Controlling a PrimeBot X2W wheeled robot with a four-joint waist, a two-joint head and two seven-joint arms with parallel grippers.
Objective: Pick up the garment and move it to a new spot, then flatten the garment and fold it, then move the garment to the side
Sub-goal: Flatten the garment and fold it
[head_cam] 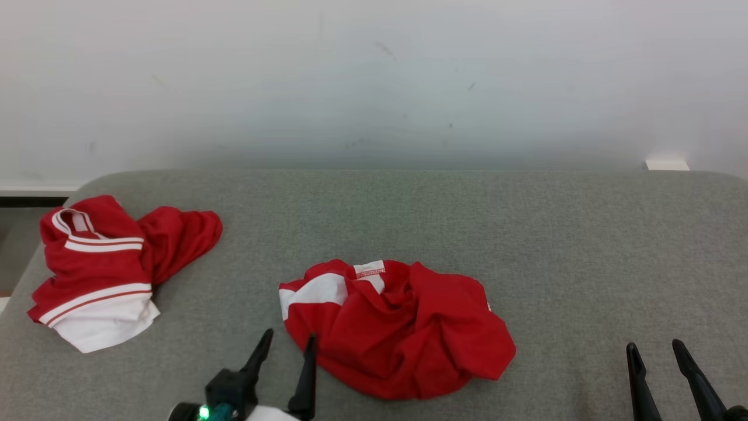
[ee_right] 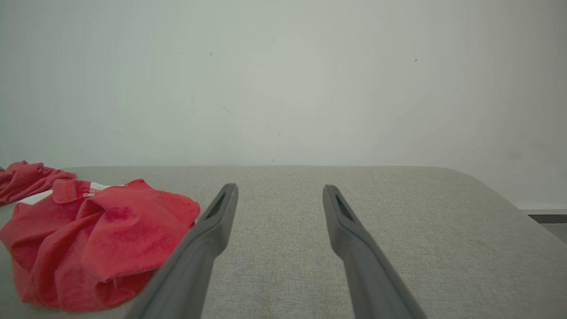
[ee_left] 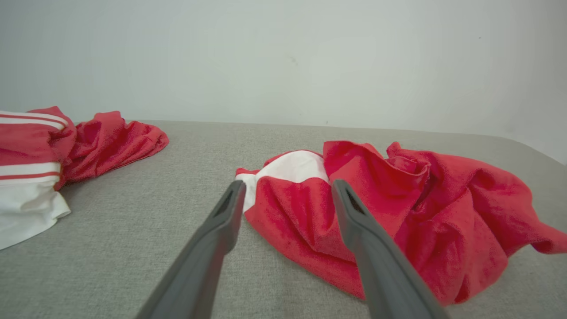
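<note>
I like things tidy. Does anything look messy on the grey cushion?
Yes. The red garment in the middle lies in a crumpled heap, not flat. A red-and-white garment is bunched up near the left edge of the grey cushion. Nothing looks torn or spilled.

- A bare indoor room is shown; home or lab cannot be told.
- A plain white wall (head_cam: 374, 70) is seen behind a grey fabric-covered surface (head_cam: 555, 245) with rounded corners.
</note>
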